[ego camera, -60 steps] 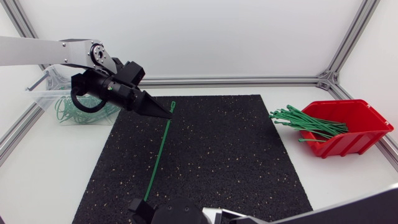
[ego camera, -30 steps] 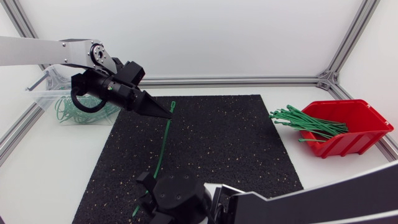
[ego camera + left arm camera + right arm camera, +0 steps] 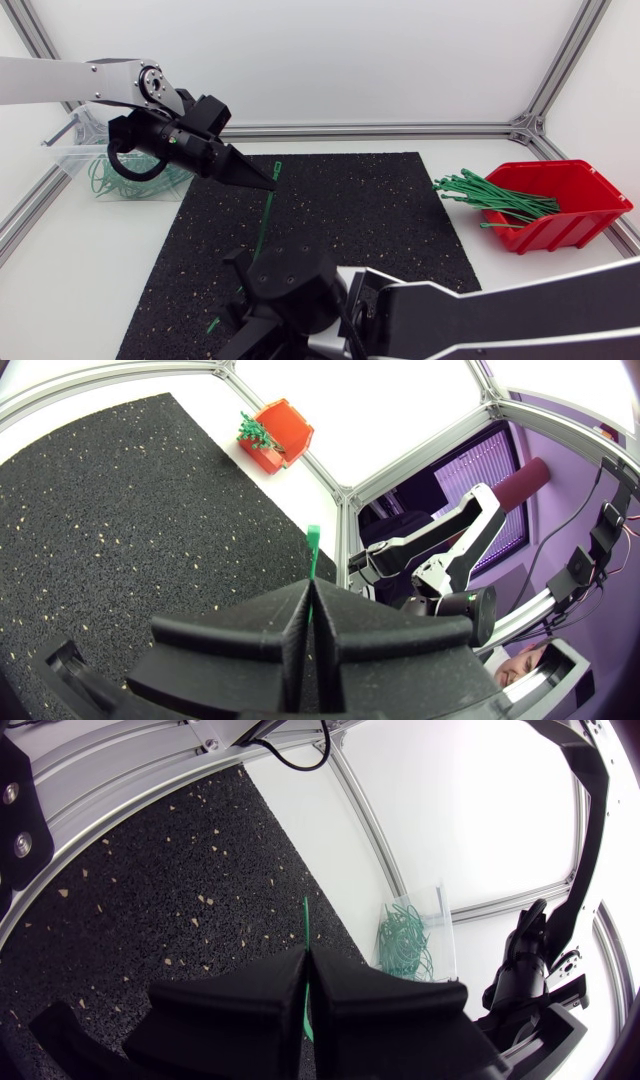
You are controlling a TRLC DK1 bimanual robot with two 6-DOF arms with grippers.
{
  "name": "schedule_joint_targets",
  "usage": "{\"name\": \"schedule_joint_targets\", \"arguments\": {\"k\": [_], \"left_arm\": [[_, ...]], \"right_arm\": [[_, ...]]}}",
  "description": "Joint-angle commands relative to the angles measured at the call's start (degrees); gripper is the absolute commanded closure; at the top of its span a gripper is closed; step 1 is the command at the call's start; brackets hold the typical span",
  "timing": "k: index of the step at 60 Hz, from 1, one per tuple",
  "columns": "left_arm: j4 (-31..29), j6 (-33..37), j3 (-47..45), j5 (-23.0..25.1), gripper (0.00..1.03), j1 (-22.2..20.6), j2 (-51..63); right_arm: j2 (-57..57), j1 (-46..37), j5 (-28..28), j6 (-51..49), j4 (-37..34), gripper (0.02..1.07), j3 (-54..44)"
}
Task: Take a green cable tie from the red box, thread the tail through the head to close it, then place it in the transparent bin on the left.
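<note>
Left gripper (image 3: 268, 183) fingers pinch thin green plastic cable tie (image 3: 262, 213) at its head, right gripper (image 3: 306, 955) fingers pinch its tail. Risk: strap twists, tail misses head.

A straight green cable tie (image 3: 267, 208) slants across mid-frame; spare ties (image 3: 495, 197) fill the red box (image 3: 560, 232) at right, closed loops (image 3: 120, 182) the transparent bin (image 3: 72, 160) upper left.

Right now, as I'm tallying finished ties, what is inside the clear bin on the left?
A tangle of looped green ties lies in the bin. The left arm covers part of it, so no count.
</note>
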Motion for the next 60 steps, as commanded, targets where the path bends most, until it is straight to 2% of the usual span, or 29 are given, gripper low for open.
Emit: {"name": "schedule_joint_targets", "arguments": {"k": [1, 16, 20, 24, 26, 29, 35, 40, 54, 58, 60], "left_arm": [[-0.5, 1.4, -1.8, 0.2, 1.0, -0.6, -1.2], [-0.3, 1.4, -2.4, 0.3, 1.0, -0.9, -1.3], [-0.2, 1.4, -2.5, 0.2, 1.0, -1.0, -1.3], [0.1, 1.4, -2.7, 0.2, 1.0, -1.1, -1.3], [0.2, 1.4, -2.9, 0.2, 1.0, -1.2, -1.2], [0.5, 1.4, -3.1, 0.2, 1.0, -1.2, -1.2], [0.5, 1.4, -3.2, 0.2, 1.0, -1.2, -1.2], [0.5, 1.5, -3.1, 0.1, 1.0, -1.3, -1.2], [0.8, 1.4, -2.7, 0.0, 1.0, -1.4, -0.6], [0.8, 1.5, -2.5, 0.0, 1.0, -1.4, -0.2], [0.8, 1.5, -2.4, 0.0, 1.0, -1.4, 0.0]], "right_arm": [[0.2, -0.6, -0.3, 0.9, 0.0, 1.01, -1.1], [0.3, -1.4, -0.8, 1.0, 0.8, 1.01, -2.1], [1.4, -1.5, -0.5, 1.0, 0.7, 0.83, -2.1], [2.6, -1.4, 0.1, 0.9, 0.3, 0.8, -2.0], [3.1, -1.4, 0.4, 0.7, 0.2, 0.75, -2.0], [4.1, -1.4, 1.2, 0.4, -0.7, 0.62, -1.9], [5.2, -1.4, 2.5, -1.6, -1.6, 0.53, -2.2], [5.3, -1.4, 3.5, -3.1, -2.4, 0.4, -2.6], [5.1, -1.7, 5.6, -7.3, -1.8, 0.37, -3.5], [5.4, -1.4, 6.7, -9.0, 0.2, 0.38, -3.9], [5.5, -1.2, 7.2, -9.8, 0.8, 0.43, -3.9]]}}
